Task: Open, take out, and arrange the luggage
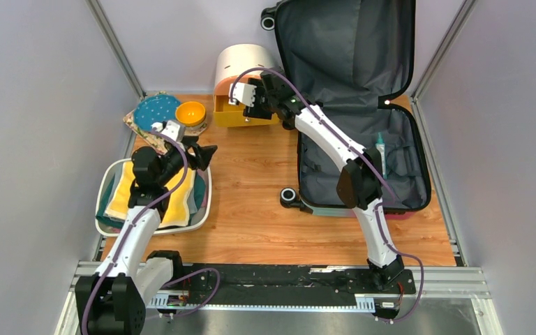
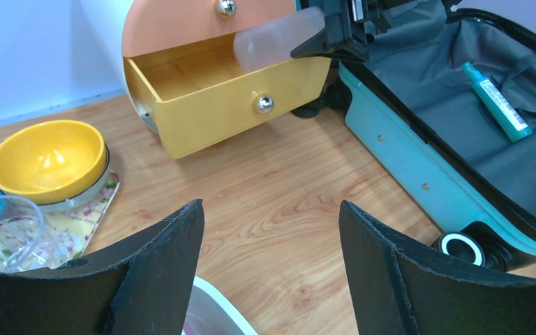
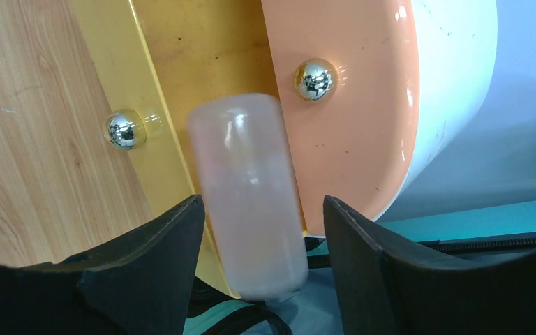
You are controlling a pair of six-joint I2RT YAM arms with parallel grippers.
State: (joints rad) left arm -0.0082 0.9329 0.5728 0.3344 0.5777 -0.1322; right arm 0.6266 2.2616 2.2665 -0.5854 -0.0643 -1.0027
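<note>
The luggage [image 1: 408, 174] lies open at the right of the table, its lid [image 1: 349, 49] upright and the grey lining showing. A green tube [image 1: 381, 150] lies inside it, also seen in the left wrist view [image 2: 497, 101]. My right gripper [image 1: 246, 94] reaches over the open yellow drawer [image 1: 232, 115] of the round cream cabinet [image 1: 241, 63]. In the right wrist view its jaws [image 3: 262, 202] stand apart around a frosted clear bottle [image 3: 248, 195], which is blurred, with a gap on its right side. My left gripper [image 1: 206, 153] is open and empty above the wood [image 2: 271, 204].
A white basin [image 1: 206, 202] with yellow and green cloths sits at the left under my left arm. A yellow bowl [image 1: 190, 113], a blue plate [image 1: 155, 110] and a glass [image 2: 7, 230] stand on a mat at the back left. The luggage's teal wall [image 2: 405, 146] edges the bare wood.
</note>
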